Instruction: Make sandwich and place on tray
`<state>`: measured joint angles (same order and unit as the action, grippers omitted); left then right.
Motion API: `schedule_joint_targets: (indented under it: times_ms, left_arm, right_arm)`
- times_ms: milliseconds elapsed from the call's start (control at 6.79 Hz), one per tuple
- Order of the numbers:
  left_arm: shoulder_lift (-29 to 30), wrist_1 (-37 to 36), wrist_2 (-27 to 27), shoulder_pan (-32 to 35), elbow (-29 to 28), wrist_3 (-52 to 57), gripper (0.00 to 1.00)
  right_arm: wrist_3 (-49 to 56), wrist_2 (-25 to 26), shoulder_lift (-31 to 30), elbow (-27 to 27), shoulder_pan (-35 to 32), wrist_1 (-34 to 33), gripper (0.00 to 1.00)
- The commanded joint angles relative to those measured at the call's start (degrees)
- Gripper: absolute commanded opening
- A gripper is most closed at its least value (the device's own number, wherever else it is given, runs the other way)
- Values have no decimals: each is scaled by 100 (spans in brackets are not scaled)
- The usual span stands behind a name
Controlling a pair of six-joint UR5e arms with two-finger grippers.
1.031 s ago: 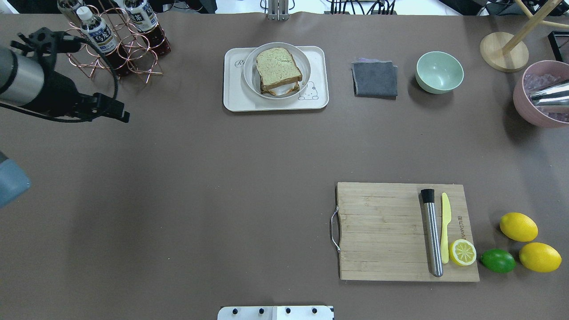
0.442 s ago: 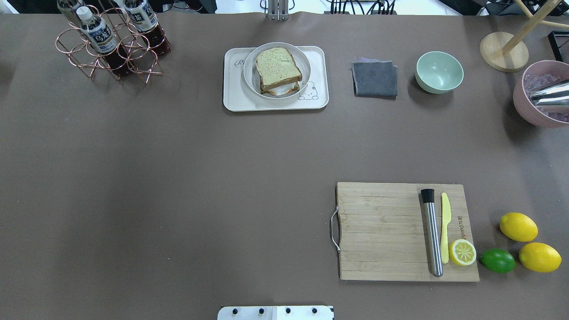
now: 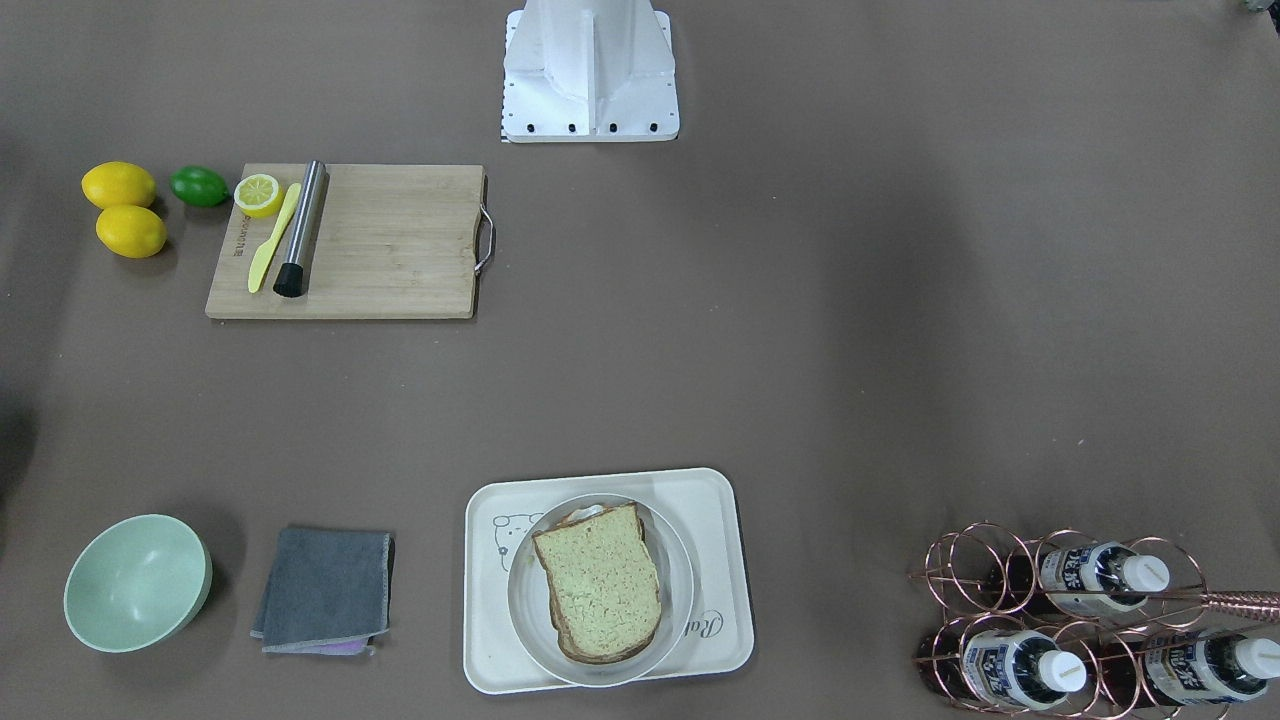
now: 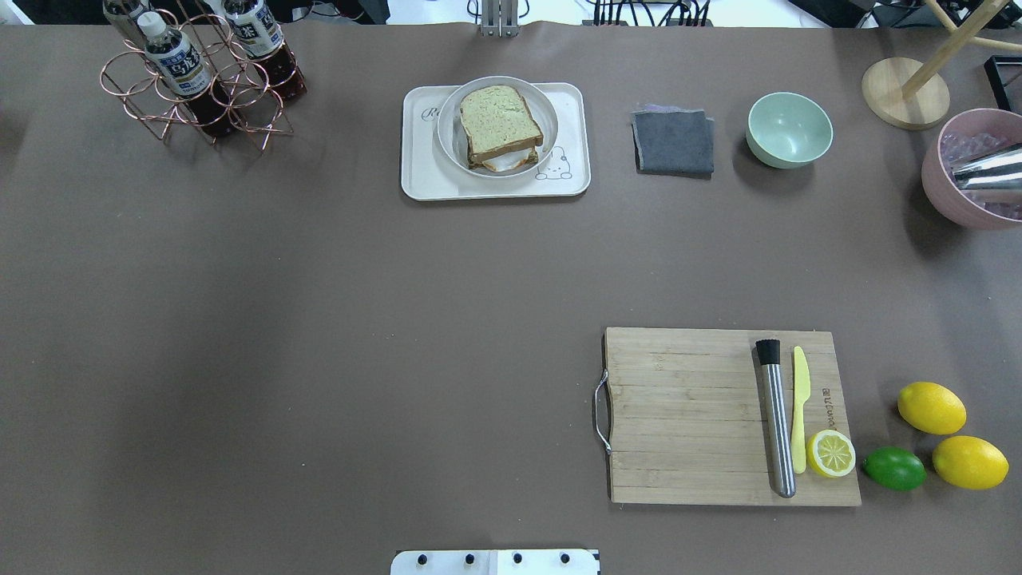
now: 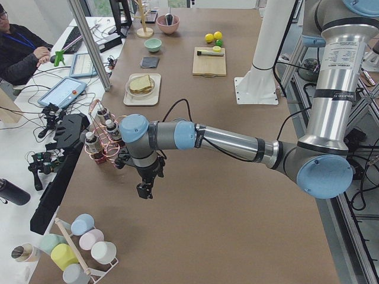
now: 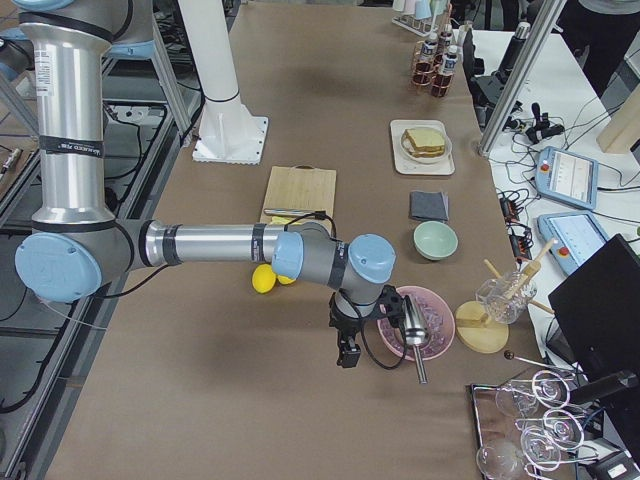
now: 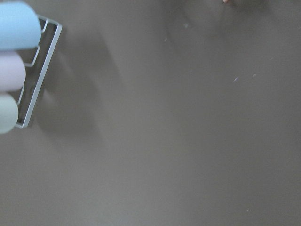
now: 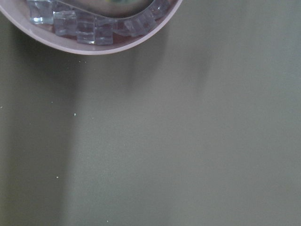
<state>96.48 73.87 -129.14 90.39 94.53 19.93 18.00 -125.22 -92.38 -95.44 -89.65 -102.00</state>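
- Black and pointing down, the left gripper (image 5: 144, 189) hangs over bare brown table near the copper bottle rack (image 4: 192, 88). From this side view I cannot tell whether its jaws are wide or narrow, and its wrist camera shows no fingers, only tabletop and pastel cups (image 7: 14, 28) at the edge.
- At the far end, the right gripper (image 6: 348, 355) hangs well above the table beside the pink bowl (image 6: 425, 325). I cannot tell how its jaws are set either. Its wrist camera catches mostly bare tabletop, plus the bowl's rim and the ice cubes (image 8: 75, 26) inside.
- Neither gripper is holding anything I can see.
- The sandwich (image 4: 501, 128) is stacked on a round white plate (image 4: 449, 144), with egg white peeking out under the top slice.
- That plate sits on the tray (image 4: 423, 180), at the far edge of the table from the robot.
- Beside the tray lie a folded grey cloth (image 4: 673, 142) and then a pale green bowl (image 4: 789, 129).
- Nearer the robot, the wooden cutting board (image 4: 679, 415) carries a steel muddler (image 4: 776, 419), a yellow knife (image 4: 799, 407) and a lemon half (image 4: 830, 453).
- Just off the board are a lime (image 4: 894, 468) and two whole lemons (image 4: 931, 407).
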Motion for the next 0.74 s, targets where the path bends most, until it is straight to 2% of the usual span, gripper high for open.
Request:
schedule_joint_targets:
  times_ms: [0, 442, 589]
  left_arm:
    - [-321, 39, -14, 163, -57, 2, 99]
    - [-393, 66, -23, 146, -233, 2, 99]
    - [-602, 388, -180, 146, -198, -7, 99]
  right_arm:
    - [2, -3, -8, -1, 0, -4, 100]
    - [11, -11, -43, -36, 0, -4, 100]
    - [11, -12, -43, -45, 0, -4, 100]
